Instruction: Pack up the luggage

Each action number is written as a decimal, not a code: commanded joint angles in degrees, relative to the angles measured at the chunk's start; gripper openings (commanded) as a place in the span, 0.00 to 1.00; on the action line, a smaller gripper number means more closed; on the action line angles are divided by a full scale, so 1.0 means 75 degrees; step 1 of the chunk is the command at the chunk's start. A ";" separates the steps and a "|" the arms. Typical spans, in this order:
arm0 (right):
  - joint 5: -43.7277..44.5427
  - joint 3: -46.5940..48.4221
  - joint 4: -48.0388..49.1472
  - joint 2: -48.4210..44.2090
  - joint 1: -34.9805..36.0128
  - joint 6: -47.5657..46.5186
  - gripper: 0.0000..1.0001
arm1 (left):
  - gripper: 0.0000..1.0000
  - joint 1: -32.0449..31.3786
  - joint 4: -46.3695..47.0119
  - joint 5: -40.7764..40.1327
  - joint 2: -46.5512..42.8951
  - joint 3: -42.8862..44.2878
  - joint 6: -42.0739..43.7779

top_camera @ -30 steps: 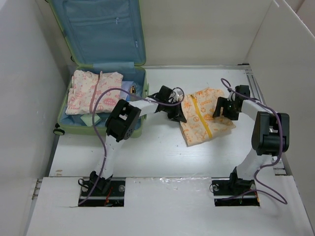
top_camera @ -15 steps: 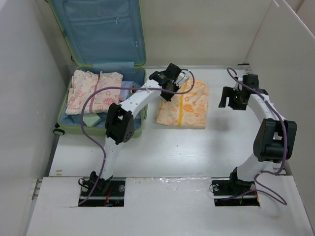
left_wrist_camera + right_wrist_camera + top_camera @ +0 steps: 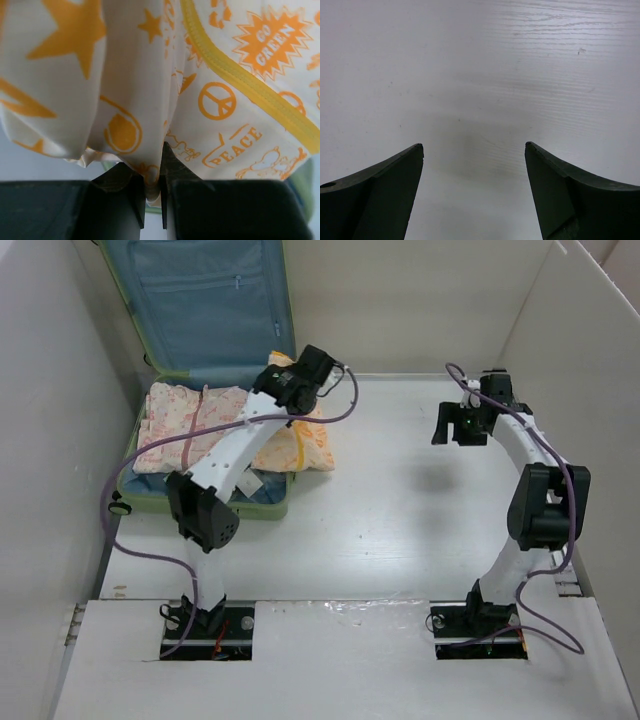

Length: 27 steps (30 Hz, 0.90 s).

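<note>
**Q:** Your left arm?
**A:** One, stretched far forward. Left gripper: fingers pinched tight on patterned cloth.
**Q:** Your right arm?
**A:** One, arched forward, wrist turned inward. Right gripper: fingers spread wide.

One light green suitcase. Two printed garments: one pink garment and one orange garment. Two grippers: the left gripper and the right gripper.
</note>
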 commanded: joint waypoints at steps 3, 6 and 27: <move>-0.0449 0.0527 0.0033 0.0290 0.0060 -0.0053 0.87 | 0.00 0.1378 -0.0289 -0.0884 -0.1560 -0.1007 0.0455; -0.0531 0.0610 0.0115 0.0290 0.0130 -0.0053 0.87 | 0.00 0.2200 0.0785 -0.0239 -0.1925 -0.2248 0.1237; 0.0721 0.0420 0.0466 -0.0694 0.2269 0.0824 1.00 | 0.73 0.5717 0.3652 0.2245 -0.0848 -0.3450 -0.0404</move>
